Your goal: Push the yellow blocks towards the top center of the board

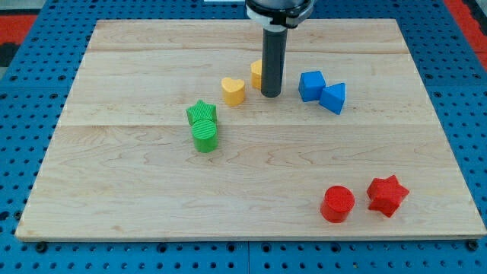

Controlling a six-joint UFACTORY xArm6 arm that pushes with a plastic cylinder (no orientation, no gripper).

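Yellow heart block (233, 90) just above board centre; second yellow block (256, 73), shape unclear, half hidden behind rod, touching or nearly so. My tip (271, 94), bare, holding nothing, beside both on view's right. Best circling below each, then nudging gently upward. Plenty of open wooden board (152, 46) toward top edge; blue blocks (321, 90) close on right, green blocks (203, 125) lower left.

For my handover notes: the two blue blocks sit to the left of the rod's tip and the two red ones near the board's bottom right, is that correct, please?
Not quite: the camera view shows the blue blocks to the view's right of my tip, not its left. The two red blocks do lie near the bottom right of the board.
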